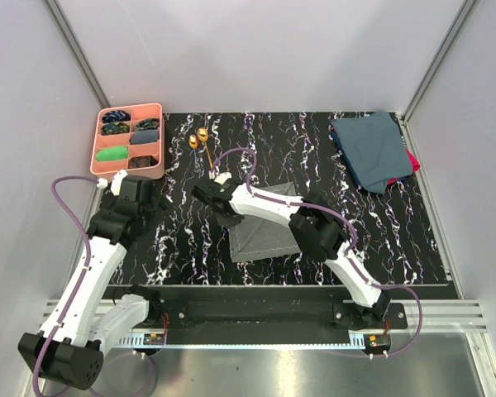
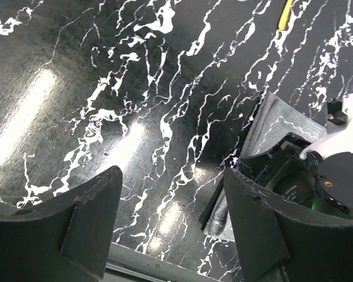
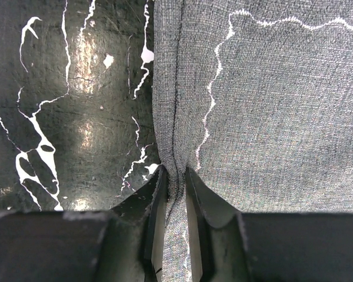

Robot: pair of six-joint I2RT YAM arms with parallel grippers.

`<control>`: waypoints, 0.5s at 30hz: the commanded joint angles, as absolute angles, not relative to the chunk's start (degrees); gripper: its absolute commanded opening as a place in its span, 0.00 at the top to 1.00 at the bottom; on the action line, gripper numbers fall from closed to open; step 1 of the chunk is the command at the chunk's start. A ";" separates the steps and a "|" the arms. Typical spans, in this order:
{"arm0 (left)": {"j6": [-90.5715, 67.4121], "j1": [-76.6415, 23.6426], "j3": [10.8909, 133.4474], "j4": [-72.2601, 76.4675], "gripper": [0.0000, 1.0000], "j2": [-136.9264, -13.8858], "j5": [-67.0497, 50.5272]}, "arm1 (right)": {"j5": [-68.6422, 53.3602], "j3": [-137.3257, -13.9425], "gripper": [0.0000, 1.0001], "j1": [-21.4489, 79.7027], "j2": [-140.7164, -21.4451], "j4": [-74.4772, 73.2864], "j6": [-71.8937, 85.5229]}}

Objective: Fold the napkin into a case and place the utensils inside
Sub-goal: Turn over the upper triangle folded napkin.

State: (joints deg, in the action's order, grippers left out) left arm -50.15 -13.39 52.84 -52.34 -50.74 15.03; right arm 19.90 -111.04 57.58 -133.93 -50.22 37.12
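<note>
The grey napkin (image 1: 264,236) lies flat on the black marbled table, partly under my right arm. My right gripper (image 1: 218,208) is at the napkin's left edge, and the right wrist view shows that gripper (image 3: 175,173) shut on the hemmed edge of the napkin (image 3: 270,106), the fabric bunched between the jaws. My left gripper (image 1: 153,203) hovers left of the cloth. In the left wrist view, the left gripper (image 2: 172,176) is open over bare table with the napkin (image 2: 276,120) off to the right. Two gold utensils (image 1: 200,138) lie at the back, beyond the napkin; one handle (image 2: 286,13) shows in the left wrist view.
A pink compartment tray (image 1: 159,141) with small items sits at the back left. Folded dark teal cloths (image 1: 370,149) lie at the back right. Grey walls enclose the table on three sides.
</note>
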 commanded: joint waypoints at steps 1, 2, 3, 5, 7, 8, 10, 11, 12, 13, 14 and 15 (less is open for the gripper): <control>-49.75 -12.66 52.73 -51.33 0.27 -50.71 14.33 | 20.04 -111.36 0.78 58.18 -138.78 -50.27 37.71; -49.75 -12.57 52.73 -51.33 0.27 -50.71 14.41 | 20.04 -111.44 0.78 58.18 -138.69 -50.27 37.53; -49.75 -12.48 52.73 -51.24 0.27 -50.71 14.50 | 20.04 -111.45 0.78 58.18 -138.78 -50.19 37.44; -49.14 -12.31 52.21 -50.80 0.27 -50.71 14.24 | 19.25 -111.71 0.84 58.18 -138.52 -50.18 36.83; -48.26 -11.69 51.42 -49.40 0.27 -51.06 12.06 | 18.99 -111.19 0.92 58.27 -137.56 -49.66 36.65; -47.73 -11.43 51.24 -49.05 0.27 -51.33 11.17 | 18.46 -110.57 0.93 58.27 -136.94 -48.88 36.48; -47.29 -10.72 50.54 -48.08 0.27 -52.12 8.54 | 17.93 -108.56 0.95 58.27 -134.92 -45.98 36.12; -47.20 -10.46 50.28 -47.90 0.27 -52.38 7.83 | 17.76 -108.20 0.96 58.36 -134.48 -45.44 36.04; -47.11 -10.11 50.01 -47.20 0.27 -52.99 7.04 | 17.58 -108.11 0.96 58.27 -134.21 -45.18 35.95; -47.02 -9.76 49.49 -46.85 0.27 -53.17 5.38 | 17.40 -108.02 0.97 58.27 -133.86 -44.83 35.95; -46.15 -9.49 49.13 -46.24 0.27 -53.52 4.14 | 17.23 -107.84 0.99 58.27 -133.77 -44.56 35.77; -45.62 -8.88 48.78 -44.66 0.27 -53.96 2.91 | 17.14 -107.93 0.99 58.27 -133.68 -44.56 35.68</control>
State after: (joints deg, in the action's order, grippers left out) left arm -48.16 -10.28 49.93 -50.00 -52.86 9.26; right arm 20.14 -110.00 57.71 -133.36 -48.66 35.55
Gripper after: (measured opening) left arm 0.725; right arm 0.075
